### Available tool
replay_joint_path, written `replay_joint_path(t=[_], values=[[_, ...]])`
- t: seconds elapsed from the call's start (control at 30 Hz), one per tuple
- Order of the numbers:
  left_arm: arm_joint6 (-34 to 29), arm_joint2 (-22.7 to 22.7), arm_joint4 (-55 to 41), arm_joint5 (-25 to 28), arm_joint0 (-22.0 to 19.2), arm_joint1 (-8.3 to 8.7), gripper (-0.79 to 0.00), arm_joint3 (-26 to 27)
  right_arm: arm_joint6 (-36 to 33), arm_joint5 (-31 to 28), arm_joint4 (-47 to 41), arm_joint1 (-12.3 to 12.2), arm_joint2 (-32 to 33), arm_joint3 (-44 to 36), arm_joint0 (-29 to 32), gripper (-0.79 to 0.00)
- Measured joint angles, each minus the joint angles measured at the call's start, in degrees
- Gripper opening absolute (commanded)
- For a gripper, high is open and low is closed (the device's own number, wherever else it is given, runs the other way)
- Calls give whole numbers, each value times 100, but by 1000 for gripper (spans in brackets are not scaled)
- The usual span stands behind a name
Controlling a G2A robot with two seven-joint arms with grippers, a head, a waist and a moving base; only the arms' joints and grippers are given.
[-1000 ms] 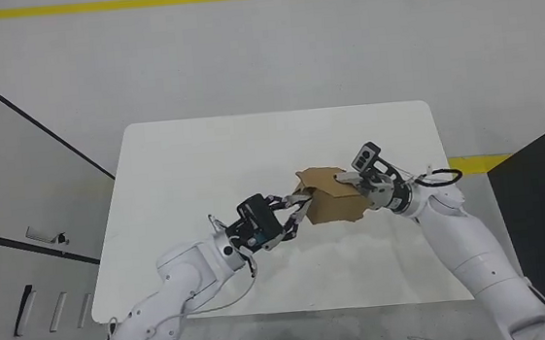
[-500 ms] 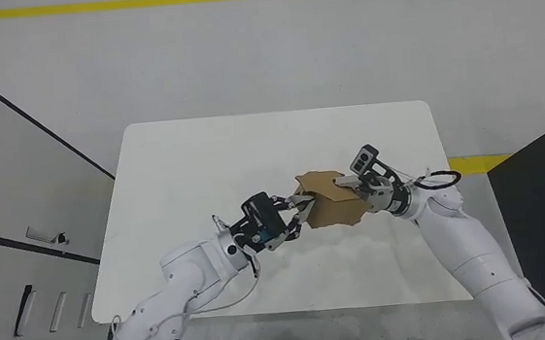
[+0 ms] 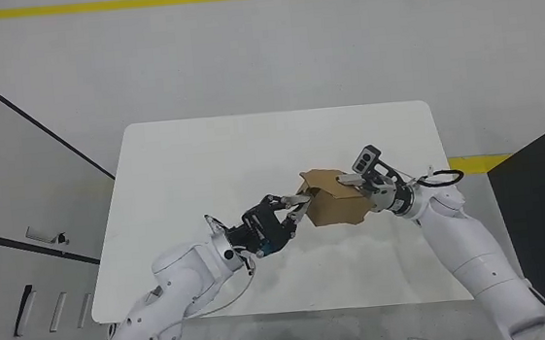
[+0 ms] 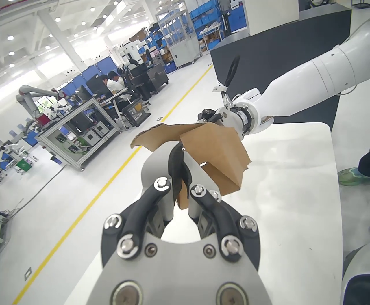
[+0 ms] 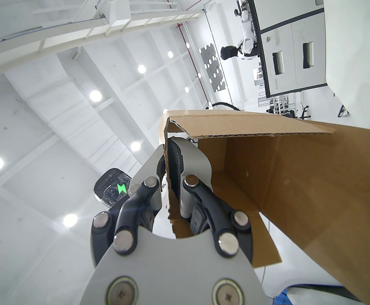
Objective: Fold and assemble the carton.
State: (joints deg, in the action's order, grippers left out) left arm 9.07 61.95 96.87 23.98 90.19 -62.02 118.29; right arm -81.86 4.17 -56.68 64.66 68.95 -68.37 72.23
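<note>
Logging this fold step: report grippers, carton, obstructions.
Left gripper shut on brown corrugated cardboard carton. Right gripper shut on its opposite edge. Carton half-formed over white table. No obstruction seen.

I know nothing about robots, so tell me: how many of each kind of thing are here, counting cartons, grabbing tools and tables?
Cartons: 1, the brown carton.
Tools: 2, the left tool and the right tool, each shut on an edge of the carton.
Tables: 1, the white table.
Total: 4.
</note>
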Motion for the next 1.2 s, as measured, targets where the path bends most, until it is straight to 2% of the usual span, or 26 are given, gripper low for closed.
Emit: replay_joint_path(t=[0.07, 0.23, 0.37, 0.67, 0.9, 1.2], values=[[78, 10, 276, -118, -56, 6, -785, 34, 21, 23, -6, 2, -7, -1, 0, -785], [163, -61, 2093, -772, -44, 58, -785, 194, 43, 60, -14, 7, -17, 23, -9, -785], [335, -183, 3223, -973, 27, 99, -785, 271, 34, 76, -45, 10, -14, 62, -15, -785], [339, -192, 3318, -1009, 10, 97, -785, 274, 8, 85, -57, 15, -23, 78, -26, -785], [49, -334, 4345, -995, -47, 112, -785, 400, 273, 119, -50, 12, 1, -130, 63, -785], [-16, -436, 4649, -877, -112, 101, -785, 420, 294, 144, -1, -4, 57, -206, 85, -785]])
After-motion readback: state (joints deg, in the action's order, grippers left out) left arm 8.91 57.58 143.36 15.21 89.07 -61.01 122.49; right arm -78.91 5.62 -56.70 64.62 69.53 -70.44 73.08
